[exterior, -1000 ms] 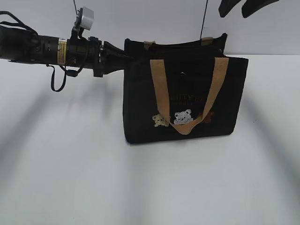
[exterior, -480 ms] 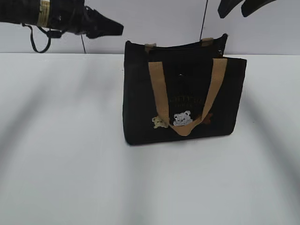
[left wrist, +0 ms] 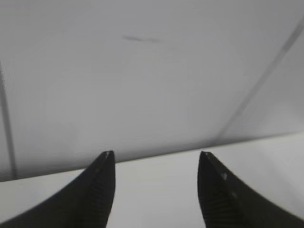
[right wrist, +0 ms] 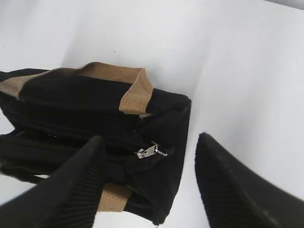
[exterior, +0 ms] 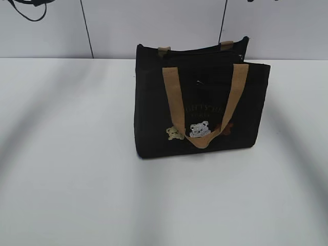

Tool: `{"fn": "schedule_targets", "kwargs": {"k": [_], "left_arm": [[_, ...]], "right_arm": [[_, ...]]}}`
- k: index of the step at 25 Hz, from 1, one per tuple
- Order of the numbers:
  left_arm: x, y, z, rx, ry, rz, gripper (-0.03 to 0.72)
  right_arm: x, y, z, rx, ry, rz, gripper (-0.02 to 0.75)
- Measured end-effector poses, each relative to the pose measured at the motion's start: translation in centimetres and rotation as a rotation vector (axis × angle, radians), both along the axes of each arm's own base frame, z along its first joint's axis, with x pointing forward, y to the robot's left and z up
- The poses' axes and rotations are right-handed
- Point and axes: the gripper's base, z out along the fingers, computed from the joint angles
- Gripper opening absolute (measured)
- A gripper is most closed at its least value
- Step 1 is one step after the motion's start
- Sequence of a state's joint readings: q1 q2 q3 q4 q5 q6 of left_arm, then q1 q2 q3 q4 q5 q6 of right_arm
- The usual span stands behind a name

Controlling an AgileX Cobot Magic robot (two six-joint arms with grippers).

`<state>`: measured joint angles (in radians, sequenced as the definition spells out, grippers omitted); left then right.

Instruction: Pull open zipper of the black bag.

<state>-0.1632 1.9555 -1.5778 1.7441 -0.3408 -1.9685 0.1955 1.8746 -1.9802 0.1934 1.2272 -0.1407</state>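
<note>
Black bag [exterior: 154, 113] stands mid-frame on the white surface [exterior: 66, 195], pale panelled wall [exterior: 154, 25] behind; left gripper [left wrist: 156, 164] and right gripper [right wrist: 149, 156] are spread, holding nothing.

A black bag [exterior: 154, 102] is seen at the centre of the frame, set off by tan webbing handles [exterior: 173, 97]. Cream, white and brown bear patches [exterior: 199, 128] and faint greenish lettering [exterior: 205, 110] are carried on its front. A silver zipper pull [right wrist: 151, 151] is shown against the black fabric. The table [exterior: 66, 169] is white.
</note>
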Motion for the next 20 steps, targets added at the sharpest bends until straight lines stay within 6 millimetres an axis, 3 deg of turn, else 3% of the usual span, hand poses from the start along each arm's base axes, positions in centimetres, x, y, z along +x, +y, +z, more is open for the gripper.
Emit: {"fn": "schedule_targets", "kwargs": {"k": [5,9,13,16,20], "left_arm": [[1.0,2.4,0.1,0.110,-0.072,0.252,0.422],[0.9,4.3,-1.4,0.190,-0.058,0.413,0.422],[-0.2,5.8,-4.8,0.225,0.048,0.422,0.422],[-1.5,5.8,-6.8,0.217,0.125,0.384,0.422],[-2.4,5.2,-6.6,0.208,0.136,0.311,0.422]], "right_arm": [[-0.9,-0.2,1.5,-0.008,-0.045,0.026,0.450],[-1.0,-0.3,1.7,-0.009,-0.050,0.028,0.450],[-1.0,-0.3,1.6,-0.012,-0.051,0.028,0.450],[-1.0,-0.3,1.6,-0.012,-0.051,0.028,0.450],[-1.0,-0.3,1.7,-0.013,-0.052,0.029,0.450]]}}
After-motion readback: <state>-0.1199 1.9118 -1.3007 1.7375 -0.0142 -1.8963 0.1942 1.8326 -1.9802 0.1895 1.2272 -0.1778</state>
